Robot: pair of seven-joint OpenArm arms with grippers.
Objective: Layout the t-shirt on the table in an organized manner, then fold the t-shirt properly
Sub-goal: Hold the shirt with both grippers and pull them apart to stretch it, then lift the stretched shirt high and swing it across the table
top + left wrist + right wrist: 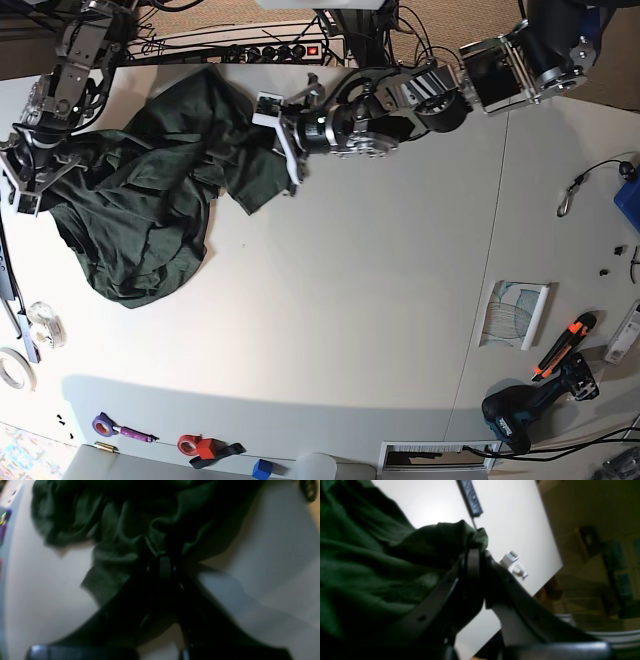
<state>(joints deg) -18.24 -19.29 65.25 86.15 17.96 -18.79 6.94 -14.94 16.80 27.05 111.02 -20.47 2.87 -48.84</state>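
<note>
Green t-shirt [150, 200] crumpled | left end effector [161, 557] pinches one edge | right end effector [475, 546] pinches another

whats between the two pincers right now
The dark green t-shirt fills the whole stretch, bunched and creased, from the right pincer to the left pincer. The base view shows this; each pincer is shut on its cloth.
</note>
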